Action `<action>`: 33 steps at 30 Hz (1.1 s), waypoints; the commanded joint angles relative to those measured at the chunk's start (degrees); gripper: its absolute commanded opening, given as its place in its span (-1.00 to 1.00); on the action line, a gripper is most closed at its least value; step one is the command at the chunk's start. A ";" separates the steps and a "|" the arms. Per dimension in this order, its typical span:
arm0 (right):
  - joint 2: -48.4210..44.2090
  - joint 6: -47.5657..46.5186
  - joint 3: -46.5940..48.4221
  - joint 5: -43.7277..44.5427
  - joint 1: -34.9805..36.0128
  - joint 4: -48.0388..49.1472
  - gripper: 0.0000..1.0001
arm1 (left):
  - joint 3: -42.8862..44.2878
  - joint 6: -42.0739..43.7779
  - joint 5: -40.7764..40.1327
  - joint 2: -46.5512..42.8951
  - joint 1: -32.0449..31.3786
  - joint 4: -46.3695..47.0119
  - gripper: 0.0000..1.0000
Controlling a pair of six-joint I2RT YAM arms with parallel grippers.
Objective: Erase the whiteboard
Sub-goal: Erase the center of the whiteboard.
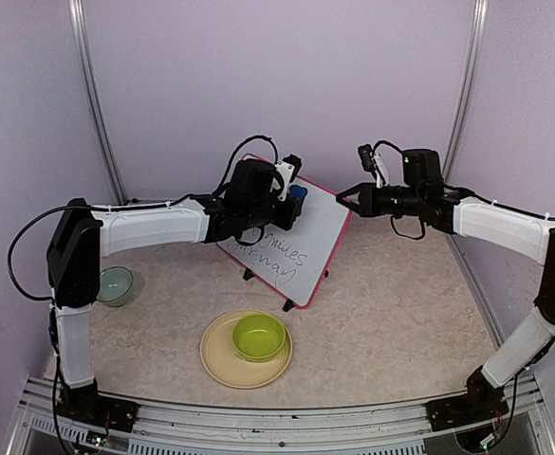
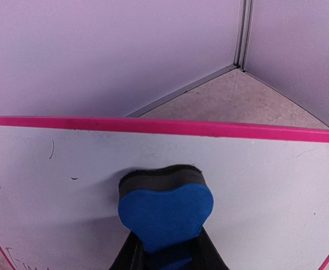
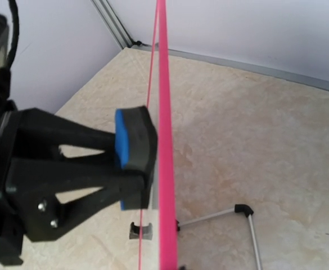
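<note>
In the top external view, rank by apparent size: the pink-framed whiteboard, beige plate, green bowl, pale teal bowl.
1. Rectangular white whiteboard with pink-red frame, partly covered by the left arm.
2. Round beige plate.
3. Lime-green bowl on that plate.
4. Small pale teal bowl, its edge hidden by that arm; clearly smallest as seen.

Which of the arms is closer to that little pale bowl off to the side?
Left. The left arm stands right beside the pale bowl; the right arm reaches in from the opposite side.

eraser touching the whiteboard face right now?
Touching. Right wrist view, edge-on: the eraser sits flush against the whiteboard, with no visible gap.
</note>
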 commanded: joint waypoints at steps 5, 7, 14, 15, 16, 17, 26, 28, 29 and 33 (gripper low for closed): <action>-0.77 -3.61 -0.10 -10.74 2.34 -3.19 -1.00 | 4.02 0.17 -4.76 1.85 2.39 -4.47 -0.92; -0.85 -3.63 -0.08 -10.63 2.34 -3.27 -1.00 | 6.09 0.06 -5.51 3.03 3.82 -6.17 -0.93; -0.94 -3.76 -0.14 -10.43 2.34 -3.41 -1.00 | 8.59 0.86 -5.49 5.33 8.64 -7.86 -0.93; -0.97 -3.82 -0.13 -10.39 2.39 -3.40 -1.00 | 8.59 0.93 -5.30 5.48 9.36 -7.78 -0.93; -0.99 -3.88 -0.07 -10.39 2.35 -3.50 -1.00 | 8.41 1.01 -5.12 5.76 10.11 -7.67 -0.93; -1.00 -3.84 -0.04 -10.39 2.34 -3.48 -1.00 | 8.38 1.15 -5.03 5.96 10.94 -7.64 -0.93; -0.68 -3.86 -0.10 -10.45 2.34 -3.38 -1.00 | 10.36 3.42 -5.35 8.13 17.54 -6.49 -0.93; -0.64 -3.80 -0.12 -10.47 2.34 -3.46 -1.00 | 11.45 5.17 -6.08 8.45 17.34 -6.44 -0.93; -0.66 -3.87 -0.13 -10.48 2.34 -3.37 -1.00 | 12.00 5.74 -6.01 8.63 17.17 -6.55 -0.93; -0.55 -3.86 -0.11 -10.36 2.34 -3.39 -1.00 | 12.37 6.86 -5.26 8.29 15.91 -6.11 -0.92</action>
